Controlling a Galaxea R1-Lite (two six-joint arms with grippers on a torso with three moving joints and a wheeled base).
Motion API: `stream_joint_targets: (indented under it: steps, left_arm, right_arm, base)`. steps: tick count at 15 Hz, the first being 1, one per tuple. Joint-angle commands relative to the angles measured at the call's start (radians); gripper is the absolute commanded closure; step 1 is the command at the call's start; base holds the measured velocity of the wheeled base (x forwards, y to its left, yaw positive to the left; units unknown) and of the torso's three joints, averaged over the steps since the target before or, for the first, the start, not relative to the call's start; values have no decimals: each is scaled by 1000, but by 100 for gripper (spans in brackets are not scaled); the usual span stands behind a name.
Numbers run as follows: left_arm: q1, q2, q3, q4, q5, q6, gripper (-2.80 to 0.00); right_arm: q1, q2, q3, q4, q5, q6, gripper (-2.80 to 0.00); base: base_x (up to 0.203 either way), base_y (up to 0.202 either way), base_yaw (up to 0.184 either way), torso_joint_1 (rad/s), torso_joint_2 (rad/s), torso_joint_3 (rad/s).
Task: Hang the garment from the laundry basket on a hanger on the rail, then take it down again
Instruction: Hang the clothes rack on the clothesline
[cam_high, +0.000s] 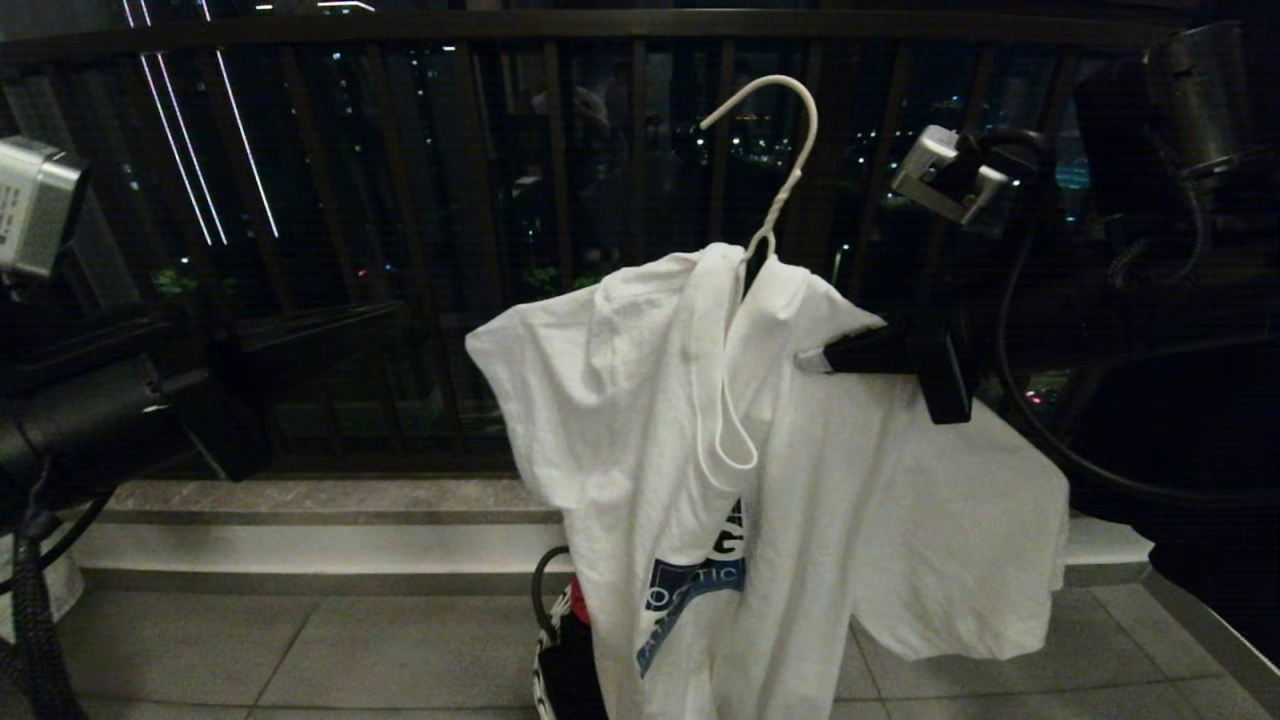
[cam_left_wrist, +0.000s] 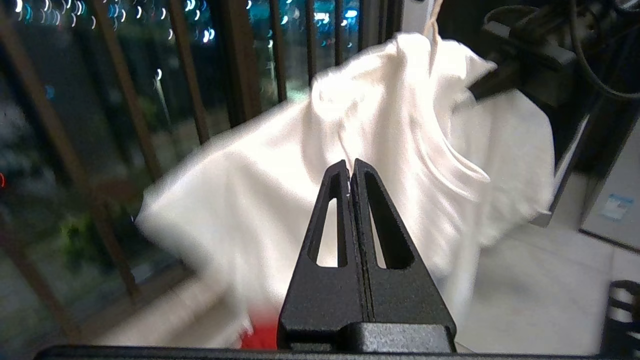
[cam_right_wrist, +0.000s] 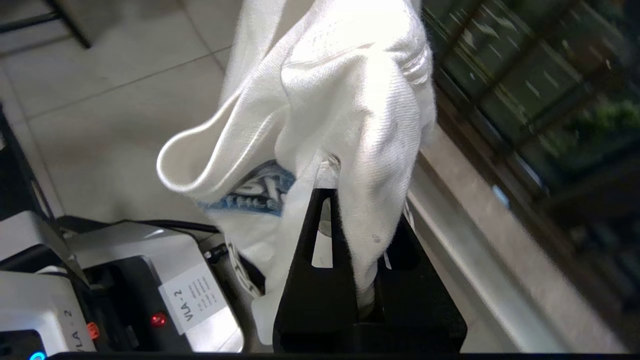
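I see the white knit short-sleeved T-shirt (cam_high: 640, 400), soft and creased with a blue printed logo, draped on the thin white wire hanger (cam_high: 775, 160) with a twisted neck. Both are held in the air before the dark barred balcony railing (cam_high: 560, 150), above the grey tiled floor (cam_high: 300, 650).

My right gripper (cam_high: 815, 360) is clamped on the shirt's shoulder (cloth bunches between and over its black fingers (cam_right_wrist: 315, 235)). Its arm reaches in level from the right.

My left gripper (cam_left_wrist: 350, 167) is closed with nothing in it, fingertips together, apart from the shirt. Its arm sits at the left edge, pointing toward the garment.
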Motion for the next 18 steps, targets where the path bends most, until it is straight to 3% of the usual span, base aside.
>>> stream_joint_targets:
  steps: [1, 3, 6, 7, 9, 14, 16, 18]
  left_arm:
    - [12, -113, 56, 23, -6, -21, 0]
    - [6, -171, 36, 200, -52, -43, 0]
    - [-6, -183, -80, 516, -213, -51, 0]
    - [-9, -173, -112, 565, -244, -52, 0]
    - [-12, -153, -113, 576, -254, -52, 0]
    - [-12, -120, -159, 611, -253, -54, 0]
    - [-12, -116, -190, 682, -249, -50, 0]
    - [-10, -117, -191, 680, -246, -48, 0]
  right_arm:
    - [-24, -62, 105, -47, 14, 13, 0]
    - [-24, -109, 191, -120, 73, 16, 0]
    - [-25, -126, 236, -128, 201, 15, 0]
    - [-24, -127, 245, -128, 238, 18, 0]
    - [-34, -114, 267, -129, 311, 16, 0]
    - [-30, -108, 319, -139, 318, -60, 0]
    - [-28, -103, 319, -141, 318, -62, 0]
    - [-27, -103, 325, -141, 318, -66, 0]
  base:
    - [0, 0, 0, 0, 0, 0]
    - [0, 0, 0, 0, 0, 0]
    - [0, 0, 0, 0, 0, 0]
    - [0, 0, 0, 0, 0, 0]
    - [0, 0, 0, 0, 0, 0]
    - [0, 0, 0, 0, 0, 0]
    - [0, 0, 0, 0, 0, 0]
    - [0, 0, 0, 0, 0, 0]
